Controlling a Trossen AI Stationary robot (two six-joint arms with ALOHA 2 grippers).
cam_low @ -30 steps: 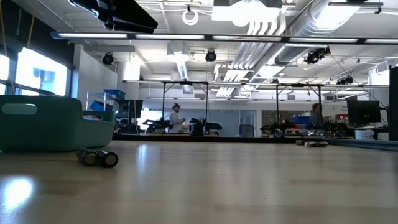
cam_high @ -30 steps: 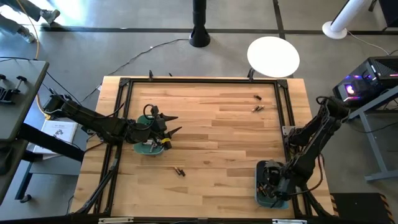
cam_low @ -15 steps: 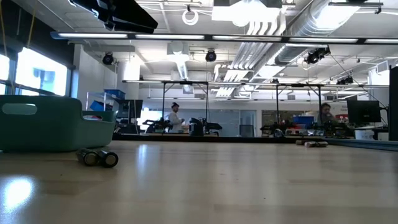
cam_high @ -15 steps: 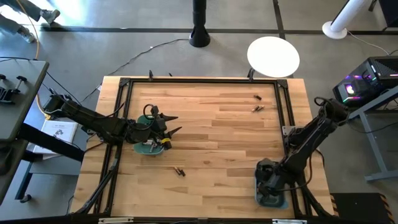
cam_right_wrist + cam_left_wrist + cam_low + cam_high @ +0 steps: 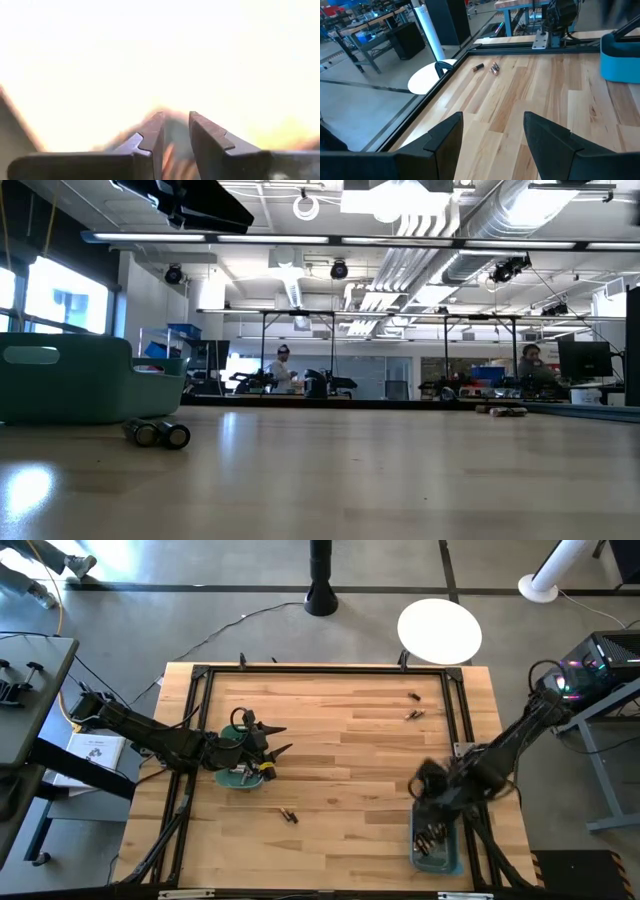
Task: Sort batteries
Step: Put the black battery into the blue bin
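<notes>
Loose batteries lay in two small groups on the wooden table [image 5: 340,740]: two cells [image 5: 288,815] side by side near the front, left of centre, and three more [image 5: 412,706] close to the far right edge. Several further cells sat in the teal bin [image 5: 437,845] at the near right corner; their count could not be told. A second teal bin [image 5: 240,772] stood at the left. The left gripper [image 5: 278,738] rested above that bin, fingers spread wide and empty. The right gripper [image 5: 428,780] was moving fast just beyond the right bin, fingers a narrow gap apart, nothing seen between them. The table's middle stood open between black rails.
</notes>
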